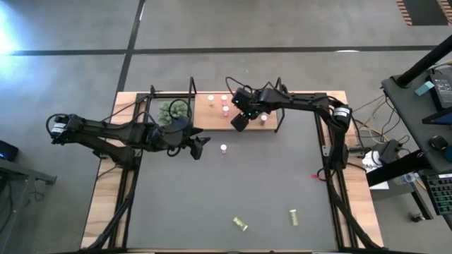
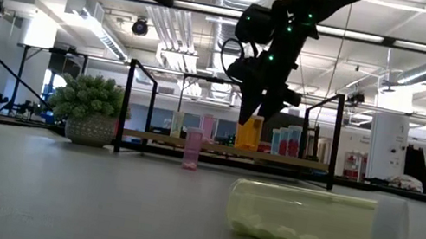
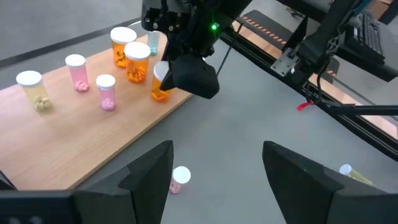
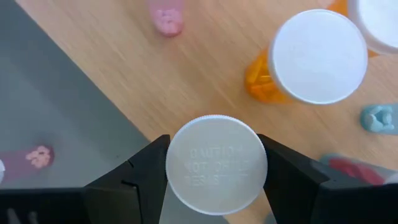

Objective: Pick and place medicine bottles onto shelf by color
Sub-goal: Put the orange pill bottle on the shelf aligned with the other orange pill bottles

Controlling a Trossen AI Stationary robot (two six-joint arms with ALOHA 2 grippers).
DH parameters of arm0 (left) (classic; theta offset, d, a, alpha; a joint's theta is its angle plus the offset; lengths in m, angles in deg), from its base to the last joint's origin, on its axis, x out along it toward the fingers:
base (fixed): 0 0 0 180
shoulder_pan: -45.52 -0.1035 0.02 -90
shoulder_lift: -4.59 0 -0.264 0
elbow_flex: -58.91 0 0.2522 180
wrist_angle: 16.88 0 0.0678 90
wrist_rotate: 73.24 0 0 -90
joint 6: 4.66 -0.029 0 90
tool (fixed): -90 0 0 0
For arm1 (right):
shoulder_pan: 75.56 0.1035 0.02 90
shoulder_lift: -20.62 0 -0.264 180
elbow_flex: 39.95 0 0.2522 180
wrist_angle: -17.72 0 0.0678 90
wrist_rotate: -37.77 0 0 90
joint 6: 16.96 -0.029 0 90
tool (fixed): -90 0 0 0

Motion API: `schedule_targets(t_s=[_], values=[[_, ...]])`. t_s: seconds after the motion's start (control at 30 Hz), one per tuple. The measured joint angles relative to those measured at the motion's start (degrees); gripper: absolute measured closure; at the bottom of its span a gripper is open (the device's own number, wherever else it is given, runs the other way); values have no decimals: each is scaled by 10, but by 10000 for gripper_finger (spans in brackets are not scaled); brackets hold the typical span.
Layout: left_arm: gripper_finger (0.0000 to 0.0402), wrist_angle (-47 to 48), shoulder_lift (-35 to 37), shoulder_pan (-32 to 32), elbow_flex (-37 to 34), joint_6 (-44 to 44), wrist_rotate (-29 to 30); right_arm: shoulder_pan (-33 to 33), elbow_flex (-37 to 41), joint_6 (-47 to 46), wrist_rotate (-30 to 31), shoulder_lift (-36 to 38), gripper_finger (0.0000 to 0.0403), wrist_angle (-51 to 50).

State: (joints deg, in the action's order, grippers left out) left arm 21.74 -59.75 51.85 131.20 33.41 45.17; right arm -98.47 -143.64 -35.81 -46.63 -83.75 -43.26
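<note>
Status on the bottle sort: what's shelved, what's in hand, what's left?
Done: several bottles stand on the shelf, pink together, orange together. In hand: the right hand grips an orange bottle at the shelf edge. Left: a pink bottle and two yellow ones on the mat; left hand open.

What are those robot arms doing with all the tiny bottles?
They are sorting medicine bottles onto the wooden shelf. The right gripper is clamped on an orange bottle at the shelf's edge, beside two other orange ones. The left gripper is open, hovering over the grey mat above a pink bottle standing there. Two yellow-green bottles lie on the mat.
</note>
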Motion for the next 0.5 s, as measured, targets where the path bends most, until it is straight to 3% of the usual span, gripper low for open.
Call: schedule_targets(t_s=[0.5], values=[[170, 0, 0, 0, 1, 2, 0, 0, 1, 20, 0, 0, 193, 11]])
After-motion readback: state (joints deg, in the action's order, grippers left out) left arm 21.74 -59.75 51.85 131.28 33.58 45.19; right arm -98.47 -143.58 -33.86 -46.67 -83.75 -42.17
